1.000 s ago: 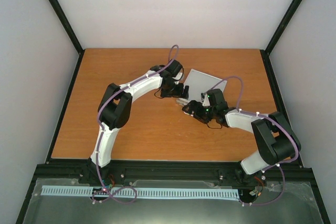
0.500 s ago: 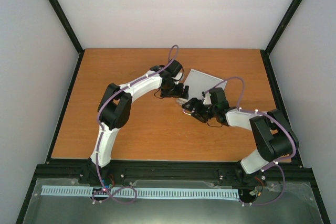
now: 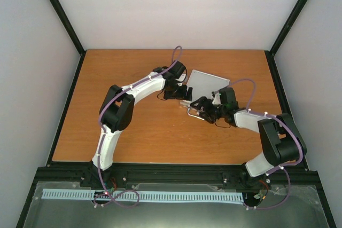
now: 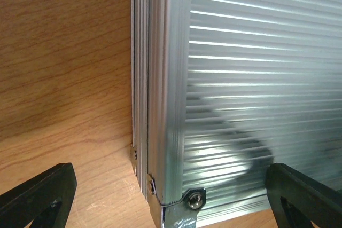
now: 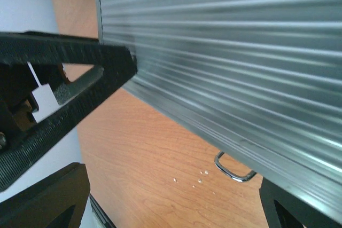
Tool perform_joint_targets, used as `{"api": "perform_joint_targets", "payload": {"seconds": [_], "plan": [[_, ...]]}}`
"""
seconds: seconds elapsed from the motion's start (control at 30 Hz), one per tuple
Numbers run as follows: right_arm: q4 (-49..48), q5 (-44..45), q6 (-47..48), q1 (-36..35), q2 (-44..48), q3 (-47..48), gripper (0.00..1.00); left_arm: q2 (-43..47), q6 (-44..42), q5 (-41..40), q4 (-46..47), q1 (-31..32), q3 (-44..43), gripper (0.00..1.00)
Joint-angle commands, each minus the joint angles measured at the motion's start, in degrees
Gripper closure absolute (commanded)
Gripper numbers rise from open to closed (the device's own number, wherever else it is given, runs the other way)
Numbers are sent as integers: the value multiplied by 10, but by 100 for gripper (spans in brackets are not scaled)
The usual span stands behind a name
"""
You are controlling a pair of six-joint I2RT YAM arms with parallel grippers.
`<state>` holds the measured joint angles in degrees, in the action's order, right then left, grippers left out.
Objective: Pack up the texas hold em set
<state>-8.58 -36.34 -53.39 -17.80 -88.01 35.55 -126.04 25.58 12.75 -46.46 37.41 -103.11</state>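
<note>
Left arm [image 3: 115,113] runs from its base at 7 o'clock, bends, and reaches toward 2 o'clock. The left gripper [image 3: 180,93] has its jaws spread wide. Right arm [image 3: 272,137] comes from 5 o'clock and reaches toward 9 o'clock. The right gripper [image 3: 193,105], jaws also apart, sits just beside the left one.

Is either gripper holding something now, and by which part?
Nothing is held. The left gripper stands open astride a corner of the silver case; the right gripper is open near its handle.
</note>
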Motion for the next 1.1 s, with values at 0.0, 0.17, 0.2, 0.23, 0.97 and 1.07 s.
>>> {"api": "perform_joint_targets", "payload": {"seconds": [0.0,0.17,0.2,0.23,0.97,1.07], "plan": [[-27,17,17,28,17,24,11,-17,-26,-34,-78,5,29,0],[-43,10,7,31,8,33,11,-15,-27,-34,-75,5,38,0],[-46,10,4,31,6,35,11,-14,-27,-34,-75,5,40,0],[-50,10,0,31,4,37,11,-14,-27,-34,-74,4,41,0],[-16,41,-9,31,22,60,10,-7,-28,-35,-67,5,57,0],[23,39,19,31,51,64,8,-7,-30,-35,-67,5,56,0]]}}
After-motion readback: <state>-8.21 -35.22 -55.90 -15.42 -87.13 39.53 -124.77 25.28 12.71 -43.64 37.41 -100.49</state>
